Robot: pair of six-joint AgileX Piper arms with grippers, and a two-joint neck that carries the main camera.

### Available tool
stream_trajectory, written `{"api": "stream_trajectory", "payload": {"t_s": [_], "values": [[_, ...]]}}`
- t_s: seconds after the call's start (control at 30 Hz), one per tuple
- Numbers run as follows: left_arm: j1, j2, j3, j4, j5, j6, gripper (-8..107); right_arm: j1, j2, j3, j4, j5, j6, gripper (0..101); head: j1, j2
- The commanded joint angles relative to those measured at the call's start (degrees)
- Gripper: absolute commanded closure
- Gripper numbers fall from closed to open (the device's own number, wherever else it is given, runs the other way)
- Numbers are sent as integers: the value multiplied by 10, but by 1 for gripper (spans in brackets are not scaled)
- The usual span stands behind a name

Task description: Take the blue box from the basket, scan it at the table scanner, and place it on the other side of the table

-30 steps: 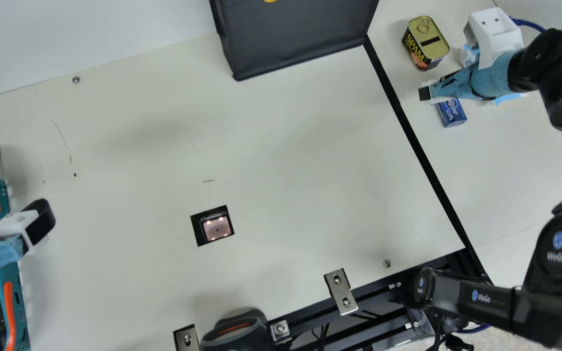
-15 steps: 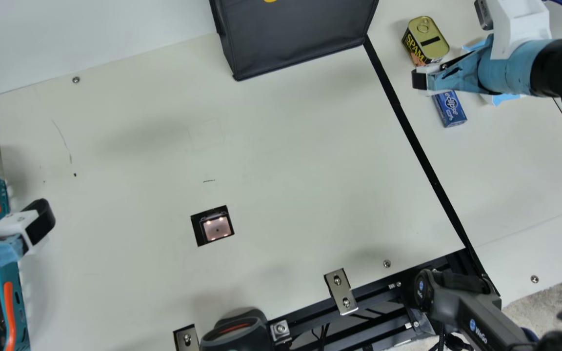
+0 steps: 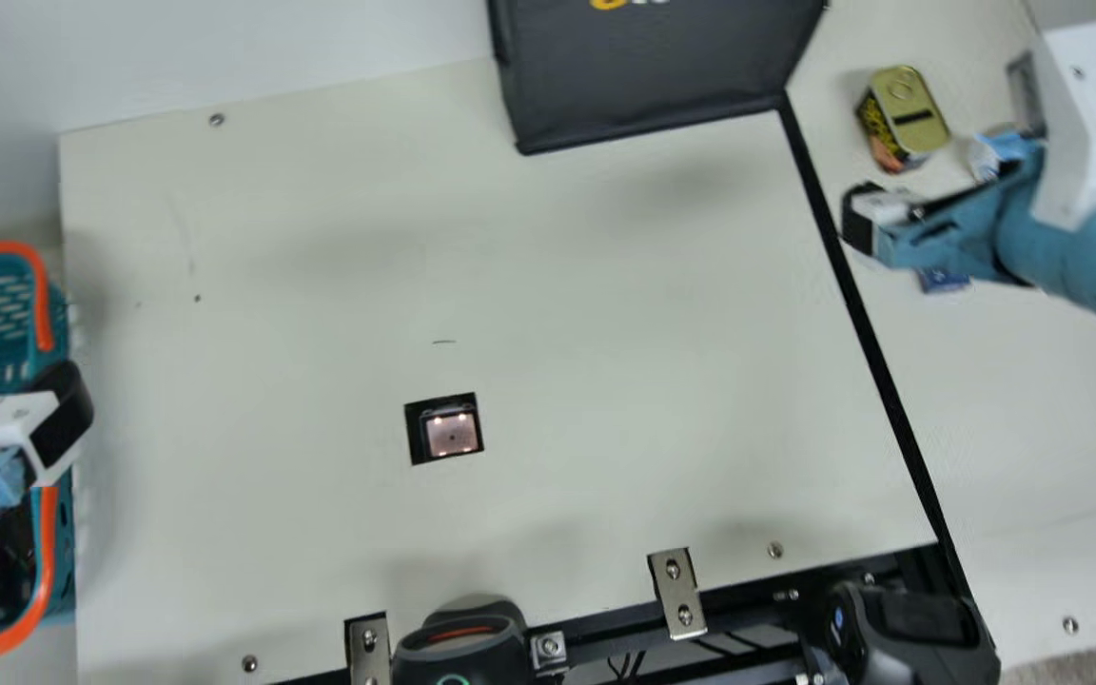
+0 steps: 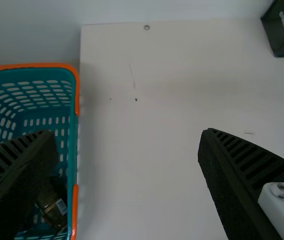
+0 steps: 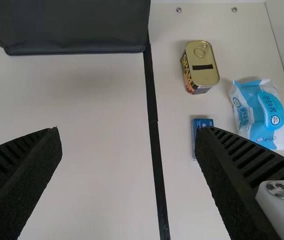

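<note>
1. Fingers of the left gripper [image 3: 63,419] stand wide apart at the basket [image 4: 72,145].
2. Right gripper [image 3: 867,221] has its fingers spread and released.
3. Blue box [image 5: 202,123] lies on the desk [image 5: 96,125], near the tin [image 5: 204,75].

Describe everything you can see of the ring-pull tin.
The tin is boxy with rounded corners and looks metallic, with a gold lid bearing a ring pull and a black bar, and a dark label with yellow on its side. It stands upright, apparently unopened, on the table beside the black strip, between the black bag and the blue pack. Only the table touches it.
</note>
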State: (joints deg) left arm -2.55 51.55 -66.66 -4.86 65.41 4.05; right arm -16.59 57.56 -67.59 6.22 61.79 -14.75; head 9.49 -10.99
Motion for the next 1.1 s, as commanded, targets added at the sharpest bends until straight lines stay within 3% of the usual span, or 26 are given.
{"api": "stream_trajectory", "payload": {"t_s": [0.0,0.17,0.5,1.07], "values": [[2,-29,-6,9,12,-12,9,28,-22,-2,-7,7,23,6,-16,54],[9,-79,-22,32,39,-39,9,78,-66,-9,-29,31,66,6,-16,94],[9,-84,-23,34,41,-40,9,173,-149,-22,-70,77,147,6,-16,94],[9,-84,-23,34,40,-40,9,172,-152,-22,-70,82,147,6,-16,94]]}}
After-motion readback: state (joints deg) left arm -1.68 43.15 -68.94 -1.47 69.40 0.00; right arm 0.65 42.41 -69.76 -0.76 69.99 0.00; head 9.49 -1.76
